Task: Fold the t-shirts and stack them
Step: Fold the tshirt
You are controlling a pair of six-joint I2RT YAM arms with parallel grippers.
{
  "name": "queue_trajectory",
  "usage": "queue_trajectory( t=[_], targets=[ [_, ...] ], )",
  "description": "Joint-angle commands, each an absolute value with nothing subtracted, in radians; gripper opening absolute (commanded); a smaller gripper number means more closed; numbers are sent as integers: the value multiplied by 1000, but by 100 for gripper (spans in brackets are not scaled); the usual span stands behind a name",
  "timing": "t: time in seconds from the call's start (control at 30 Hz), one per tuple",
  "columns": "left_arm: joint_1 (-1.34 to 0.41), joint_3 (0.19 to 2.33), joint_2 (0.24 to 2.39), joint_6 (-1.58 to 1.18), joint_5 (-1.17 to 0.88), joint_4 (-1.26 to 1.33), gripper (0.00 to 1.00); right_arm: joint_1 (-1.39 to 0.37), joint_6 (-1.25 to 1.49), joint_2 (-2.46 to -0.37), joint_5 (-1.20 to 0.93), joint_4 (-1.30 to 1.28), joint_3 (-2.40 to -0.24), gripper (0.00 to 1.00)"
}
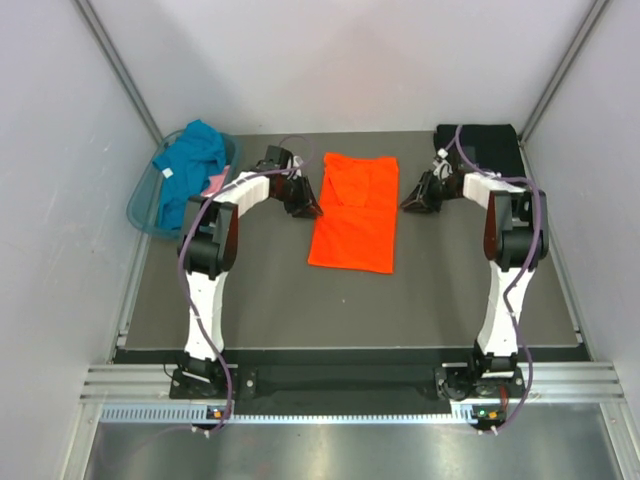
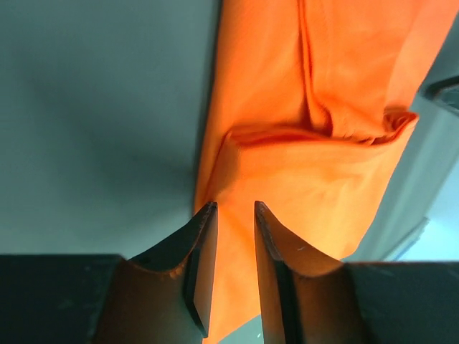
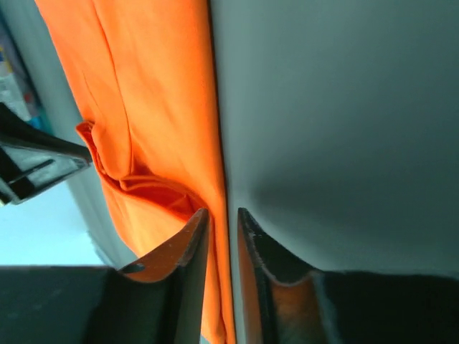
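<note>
Left pincer (image 2: pixel 233 208): jaws narrowly apart, gripping nothing, low at left edge of orange t-shirt (image 1: pixel 353 215). Right pincer (image 3: pixel 222 213): narrow gap too, empty, at shirt's right edge. Orange t-shirt flat in middle of bench (image 1: pixel 270 290), folded into long strip, between both pincers. Black t-shirt (image 1: pixel 485 145) at far right corner. Teal t-shirt (image 1: pixel 190 160) and pink t-shirt (image 1: pixel 215 183) in basket (image 1: pixel 140 210), far left

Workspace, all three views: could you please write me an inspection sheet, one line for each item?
Surface: dark table, flat.
Job's things: orange t-shirt folded narrow, centre; black t-shirt far right; teal t-shirt and pink t-shirt in basket.
Clutter: blue-green basket, far left.
Grippers: left gripper at orange shirt's left edge, right gripper at its right edge; both jaws slightly apart, holding nothing.
Cables: purple cables along both arms.
Surroundings: white walls; metal rail in front.
</note>
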State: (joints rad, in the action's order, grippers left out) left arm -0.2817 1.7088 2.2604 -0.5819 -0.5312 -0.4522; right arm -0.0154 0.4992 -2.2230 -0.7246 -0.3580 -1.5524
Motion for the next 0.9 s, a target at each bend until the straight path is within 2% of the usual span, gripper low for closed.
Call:
queue_trajectory(
  t=[0.0,0.03,0.2,0.27,0.4,0.5,0.67,0.87],
  targets=[
    [-270,1692,2145,-486,-446,-555,33,-32,408,-2074,-612,-465,-1554,25],
    [-262,1686,2140,-498,-460,-554,32,-46,405,-2059,-597,-477,-1542,30],
    [-247,1600,2094,-493,-506,-572,35,-87,403,-1912,-626,-428,-1305,42],
    [-250,1560,2062,-463,-517,-584,44,-104,419,-1831,-656,-382,-1168,49],
    [-250,1415,1967,-445,-526,-586,50,-132,451,-1753,-752,-290,-1000,51],
    [-250,1310,1928,-462,-528,-552,51,-141,454,-1710,-801,-238,-888,54],
    [-276,1230,1930,-506,-551,-515,52,-141,420,-1670,-761,-215,-779,56],
    [-285,1174,1936,-571,-532,-483,46,-141,439,-1729,-770,-149,-756,54]
  ],
)
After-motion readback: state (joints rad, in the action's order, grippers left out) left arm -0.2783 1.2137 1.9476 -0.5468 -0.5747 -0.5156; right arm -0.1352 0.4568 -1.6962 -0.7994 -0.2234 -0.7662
